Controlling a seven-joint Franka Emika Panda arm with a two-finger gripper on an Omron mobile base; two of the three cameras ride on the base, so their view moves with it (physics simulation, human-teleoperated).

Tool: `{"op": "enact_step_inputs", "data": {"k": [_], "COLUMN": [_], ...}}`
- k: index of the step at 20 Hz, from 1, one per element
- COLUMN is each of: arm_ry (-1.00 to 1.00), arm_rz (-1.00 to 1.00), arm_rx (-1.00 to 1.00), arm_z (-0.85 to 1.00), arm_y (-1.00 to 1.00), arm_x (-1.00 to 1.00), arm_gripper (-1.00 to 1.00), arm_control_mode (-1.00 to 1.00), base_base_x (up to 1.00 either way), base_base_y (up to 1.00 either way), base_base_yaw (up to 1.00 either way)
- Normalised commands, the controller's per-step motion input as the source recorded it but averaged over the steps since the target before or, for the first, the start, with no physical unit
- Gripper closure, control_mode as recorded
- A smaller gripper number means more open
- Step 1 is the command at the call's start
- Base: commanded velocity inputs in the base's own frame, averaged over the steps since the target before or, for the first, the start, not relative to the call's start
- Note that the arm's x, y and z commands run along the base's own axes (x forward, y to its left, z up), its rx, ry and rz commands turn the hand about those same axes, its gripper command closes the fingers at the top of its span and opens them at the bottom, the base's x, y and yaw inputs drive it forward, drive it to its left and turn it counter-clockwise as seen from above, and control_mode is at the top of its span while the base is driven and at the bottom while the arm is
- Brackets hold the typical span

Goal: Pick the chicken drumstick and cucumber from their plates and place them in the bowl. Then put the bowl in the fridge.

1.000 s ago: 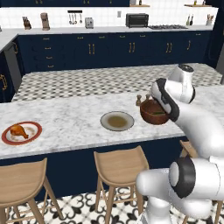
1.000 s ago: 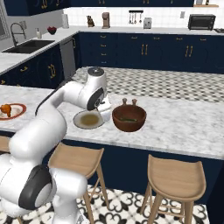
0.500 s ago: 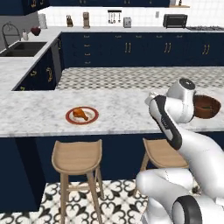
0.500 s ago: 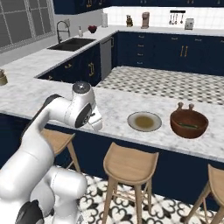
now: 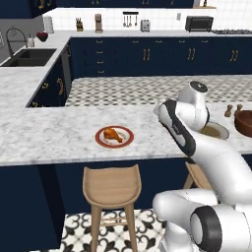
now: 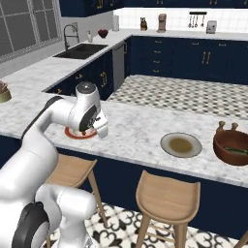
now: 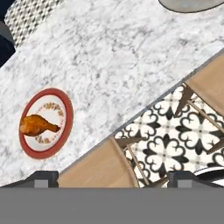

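In the left base view the whole scene has slid since half a second ago: the camera has travelled with the base, and nothing on the counter has been shifted. The red-rimmed plate (image 5: 114,137) now sits near the middle of the marble counter (image 5: 49,133), with the chicken drumstick (image 5: 112,133) lying on it; the arm rises at about 4 o'clock from it, and behind the arm, toward 3 o'clock, a sliver of the beige plate (image 5: 216,131) and the bowl (image 5: 244,122) show at the right edge. In the right base view the arm's wrist leans over the red-rimmed plate (image 6: 77,132), which peeks out beneath it; the beige plate (image 6: 181,145) lies bare toward 3 o'clock, and the bowl (image 6: 233,147) stands beyond it with a green shape inside, seemingly the cucumber (image 6: 237,151). By that reading, half the picking is done and the drumstick is next. In the hand view the drumstick (image 7: 37,126) lies on its plate (image 7: 64,114) at about 9 o'clock, plump end outward, bone tip pointing to the centre; a wooden stool (image 7: 98,169) lies below the counter edge. The gripper (image 7: 112,178) hangs high, its fingertips (image 7: 43,178) set wide apart and empty. It would need to swing toward 9 o'clock and descend before closing.
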Motion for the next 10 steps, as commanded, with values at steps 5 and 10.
{"op": "enact_step_inputs", "data": {"k": [5, 10], "arm_ry": [0.00, 0.00], "arm_rz": [0.39, 0.28], "arm_rx": [-0.01, -0.03], "arm_z": [-0.44, -0.56], "arm_y": [0.77, 0.89], "arm_x": [0.97, 1.00], "arm_gripper": [-1.00, -1.00], "arm_control_mode": [-1.00, -1.00], "base_base_x": [0.00, 0.00], "base_base_y": [0.00, 0.00], "base_base_yaw": [0.00, 0.00]}}
